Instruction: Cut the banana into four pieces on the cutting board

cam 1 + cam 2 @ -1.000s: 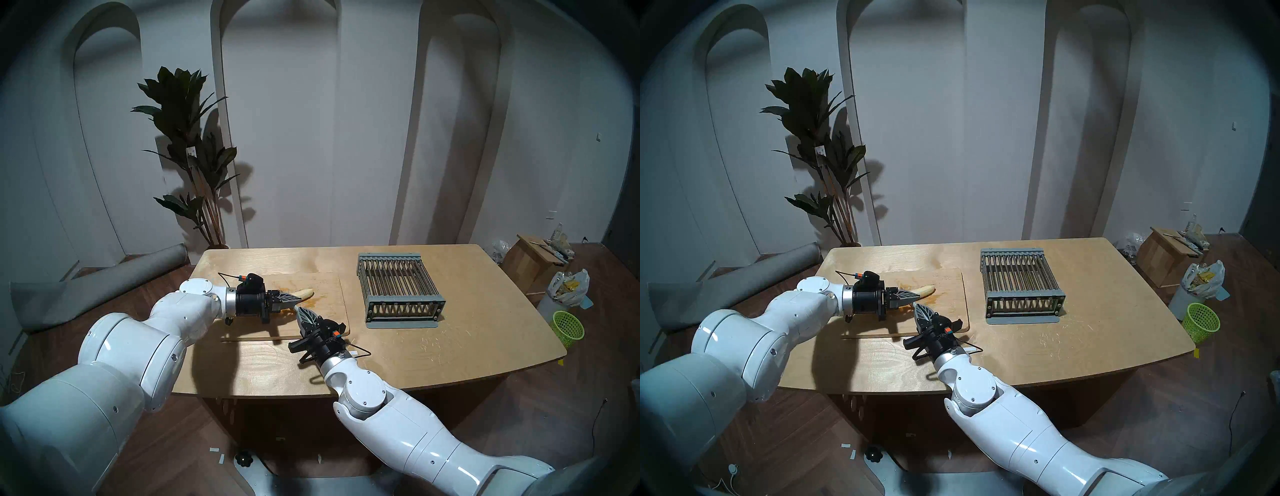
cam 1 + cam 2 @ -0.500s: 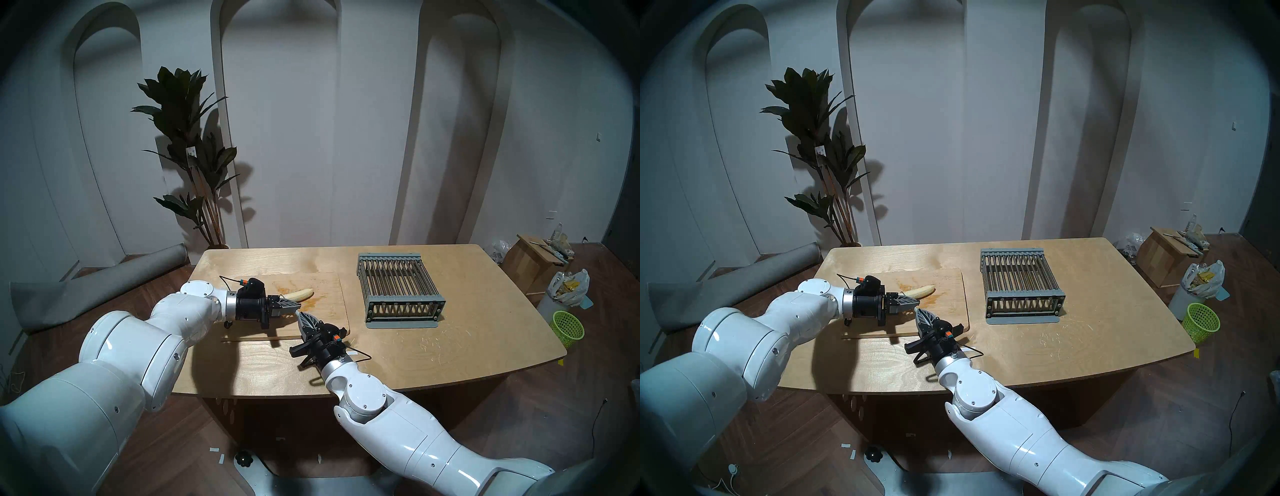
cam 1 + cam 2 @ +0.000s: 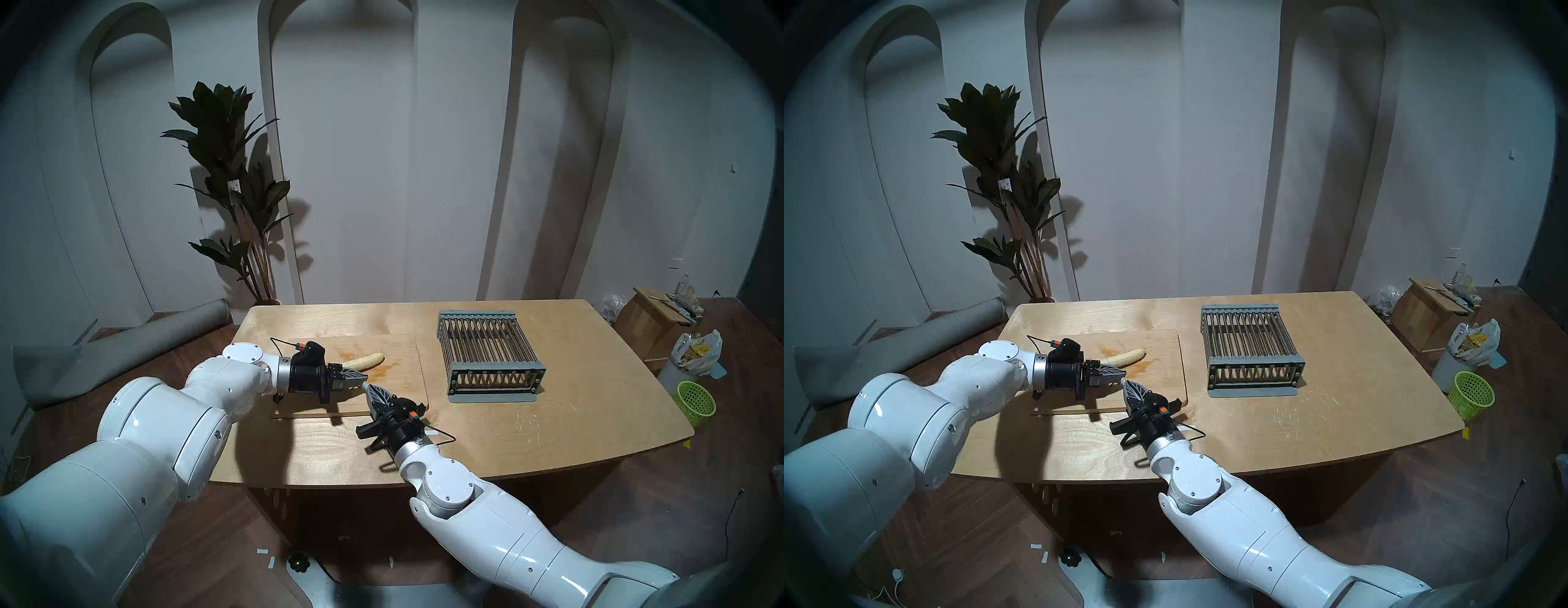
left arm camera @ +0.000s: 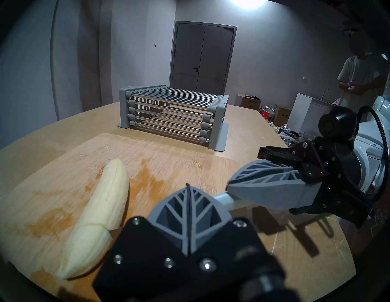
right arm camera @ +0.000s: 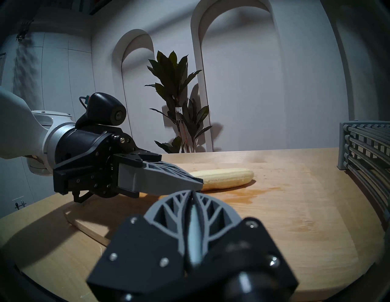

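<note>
The peeled banana point(image 3: 367, 361) lies on the cutting board point(image 3: 403, 361), near its middle. In the left wrist view the banana point(image 4: 101, 215) shows a crosswise seam near its closer end. My left gripper point(image 3: 364, 376) is shut, low over the board, just nearer than the banana and beside it. My right gripper point(image 3: 369, 387) is shut on a pale grey tool point(image 4: 222, 199). The tool's end sticks out toward the left fingertips, and I cannot tell whether they touch. The two gripper tips nearly meet. The tool's far end is hidden.
A grey metal bar rack point(image 3: 490, 352) stands on the wooden table point(image 3: 551, 424), right of the board. Brownish smears point(image 4: 147, 179) mark the board beside the banana. A green basket point(image 3: 695, 399) and a bag stand on the floor to the right. A person point(image 4: 363, 73) stands off to the right.
Both grippers have moved together slightly downward. More of the banana now shows. The banana has not moved.
</note>
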